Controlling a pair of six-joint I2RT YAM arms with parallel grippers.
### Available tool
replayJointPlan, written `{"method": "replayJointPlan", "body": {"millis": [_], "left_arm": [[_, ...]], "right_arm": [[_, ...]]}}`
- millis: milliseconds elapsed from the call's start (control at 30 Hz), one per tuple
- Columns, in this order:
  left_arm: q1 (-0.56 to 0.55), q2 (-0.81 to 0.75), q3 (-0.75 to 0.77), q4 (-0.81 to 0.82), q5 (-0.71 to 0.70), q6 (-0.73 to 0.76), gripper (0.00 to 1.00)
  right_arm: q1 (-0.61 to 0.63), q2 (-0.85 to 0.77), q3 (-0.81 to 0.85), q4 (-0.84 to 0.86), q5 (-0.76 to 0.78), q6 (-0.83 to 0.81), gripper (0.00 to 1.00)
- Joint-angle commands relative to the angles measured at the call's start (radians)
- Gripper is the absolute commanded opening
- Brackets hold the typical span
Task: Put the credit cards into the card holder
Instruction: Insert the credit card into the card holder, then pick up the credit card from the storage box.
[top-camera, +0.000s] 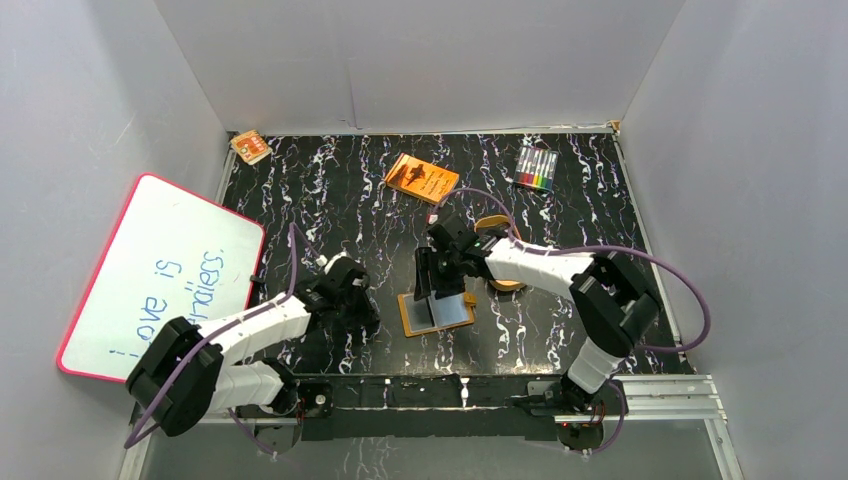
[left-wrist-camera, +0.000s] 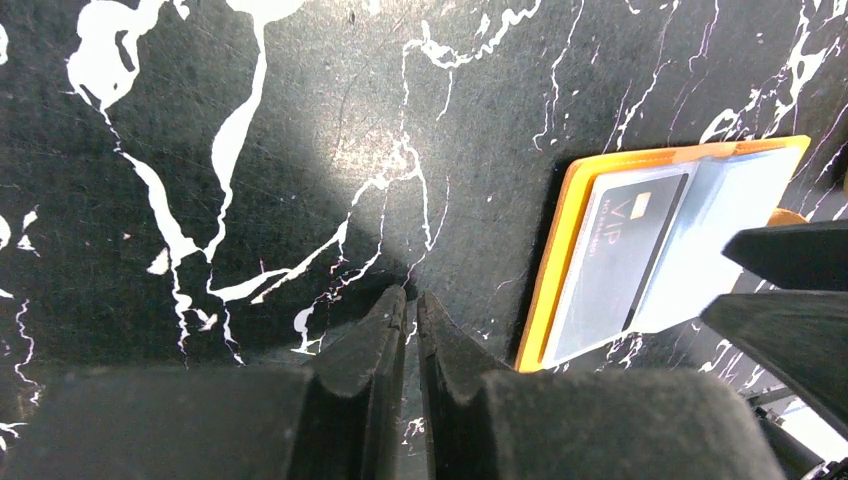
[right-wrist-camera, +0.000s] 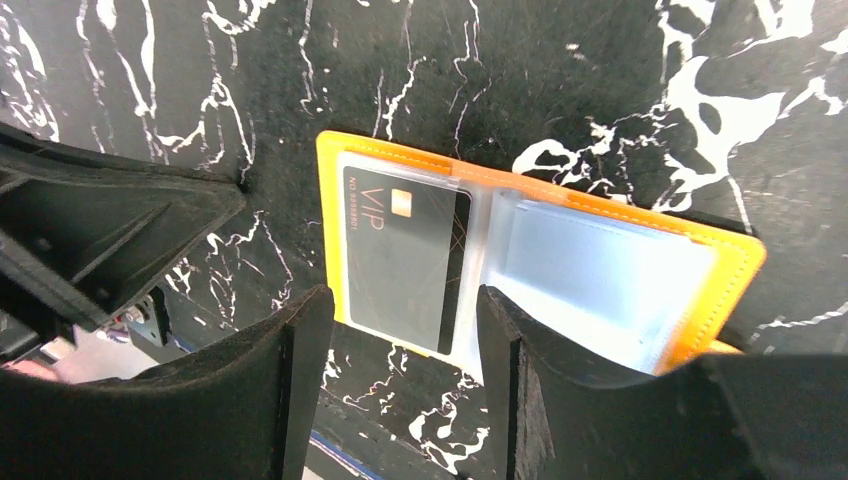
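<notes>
The card holder lies open on the black marbled table, orange rim around pale blue-grey pockets. One black credit card marked VIP sits in its left clear pocket; it also shows in the left wrist view. No other card is in view. My right gripper is open and empty, just above the holder's far edge, astride the card's back end. My left gripper is shut and empty, low over the table just left of the holder.
An orange book and a pack of coloured markers lie at the back. A tan oval tray is partly hidden under the right arm. A whiteboard leans at the left. A small orange item is at the back left.
</notes>
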Motion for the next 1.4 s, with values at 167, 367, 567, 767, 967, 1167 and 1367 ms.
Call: {"method": "replayJointPlan", "body": {"millis": [167,367,567,767,967,1167,1367], "left_arm": [[0.007,-0.060,0.060,-0.066,-0.057,0.060,0.10],[0.007,-0.203,0.054,-0.055,-0.073,0.135,0.49],[0.006,-0.214,0.076,-0.021,-0.048,0.186,0.68],[0.007,-0.201,0.075,-0.061,-0.089,0.135,0.68],[0.007,-0.251,0.041,-0.073,-0.109,0.086,0.68],[0.007,-0.261,0.029,-0.080,-0.105,0.073,0.68],[0.007,-0.281,0.021,-0.089,-0.109,0.069,0.68]], "right_arm": [[-0.037,-0.242,0.021,-0.050,0.372,-0.072,0.62],[-0.329,-0.464,-0.093,-0.036,0.306,-0.120,0.59],[-0.496,-0.531,-0.262,0.112,0.120,0.090,0.61],[-0.499,-0.522,-0.373,0.262,0.192,0.432,0.64],[-0.499,-0.453,-0.387,0.329,0.276,0.556,0.64],[-0.507,-0.307,-0.360,0.391,0.261,0.612,0.64],[-0.511,-0.198,-0.321,0.430,0.278,0.621,0.63]]}}
